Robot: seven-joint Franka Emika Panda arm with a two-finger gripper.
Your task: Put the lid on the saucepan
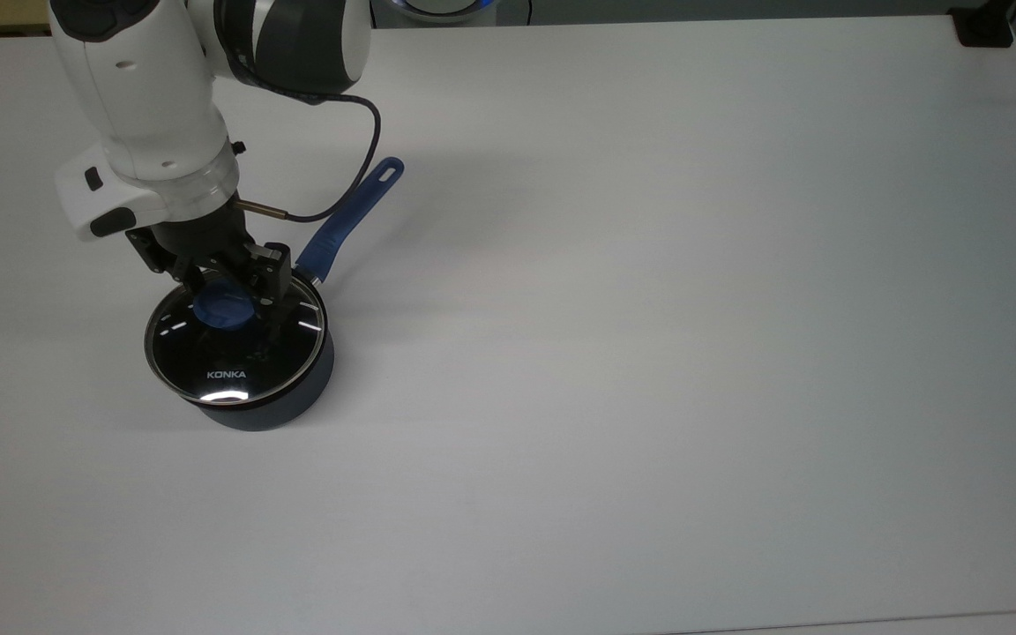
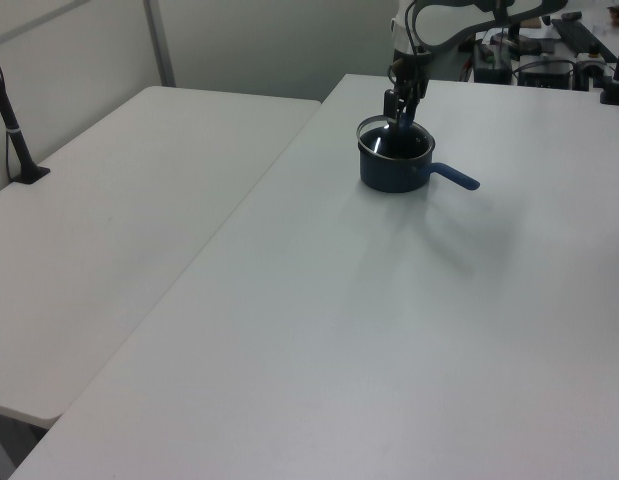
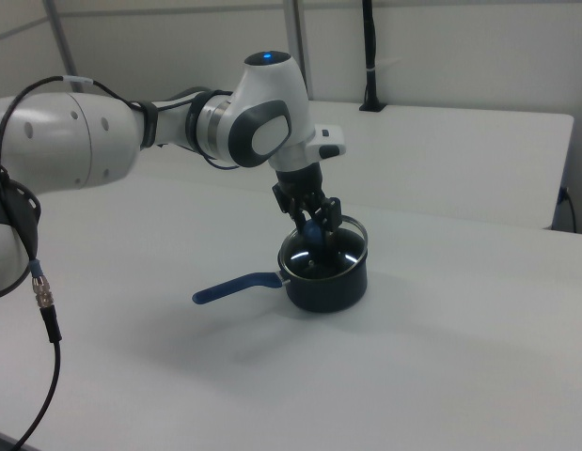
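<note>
Though glass-clear, blue-knobbed lid (image 1: 230,353)

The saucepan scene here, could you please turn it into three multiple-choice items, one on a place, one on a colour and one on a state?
1. In the top view, where does the saucepan's handle point?
A. Toward the upper right
B. Toward the lower left
C. Straight down

2. What colour is the lid's knob?
A. Red
B. Blue
C. Yellow

3. What is the gripper doing?
A. Hanging open far from the pan
B. Gripping the pan handle
C. Shut on the lid's knob

Answers:
1. A, the handle runs up and right from the saucepan in the top view.
2. B, the knob shows blue at the centre of the glass lid.
3. C, the fingers close on the knob from both sides, with the lid tilted over the pan's rim.
</note>
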